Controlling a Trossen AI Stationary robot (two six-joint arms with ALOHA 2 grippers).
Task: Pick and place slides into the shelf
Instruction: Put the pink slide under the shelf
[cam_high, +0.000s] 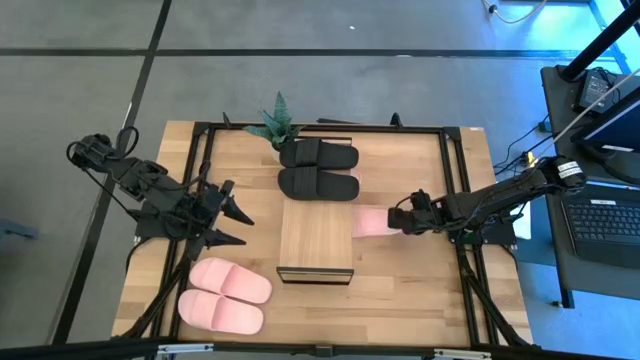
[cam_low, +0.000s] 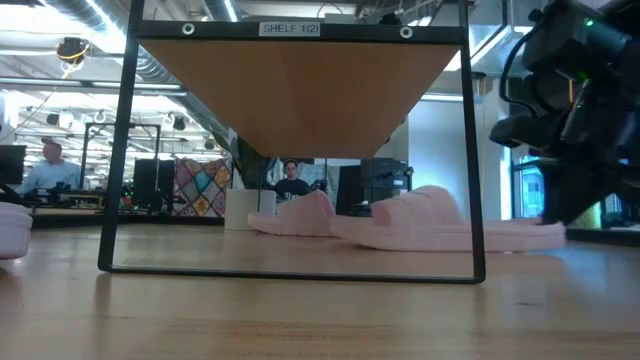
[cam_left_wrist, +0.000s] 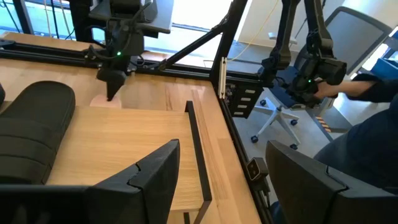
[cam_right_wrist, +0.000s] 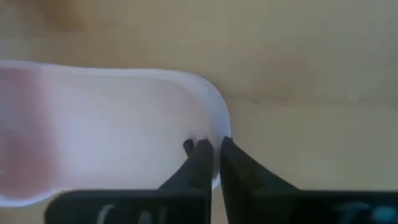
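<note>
**Right gripper closes at the heel rim of a pink slide at the shelf's side**

The right gripper (cam_high: 403, 222) reaches in from the table's right edge and sits at the exposed end of a pale pink slide (cam_high: 372, 222). In the right wrist view its two dark fingers (cam_right_wrist: 200, 163) stand close together at the slide's pale rim (cam_right_wrist: 214, 112). The slide lies flat on the wooden table (cam_high: 420, 290), its other end tucked under the right side of the shelf (cam_high: 315, 240).

In the low view, two pink slides show beneath the shelf's plank top (cam_low: 300, 90): the nearer one (cam_low: 440, 228) extends past the dark frame post towards the right gripper (cam_low: 575, 150), and a second one (cam_low: 295, 215) lies farther back.

The black pair (cam_high: 318, 168) lies side by side on top of the shelf at its far end, beside a small green plant (cam_high: 275, 125). Another pale pink pair (cam_high: 225, 295) rests together near the table's front left corner, well apart from the shelf.

The left gripper (cam_high: 240, 226) hovers to the left of the shelf with its fingers spread wide and nothing between them.

In the left wrist view, a person's sleeve (cam_left_wrist: 367, 134) shows beyond the table's edge.
</note>
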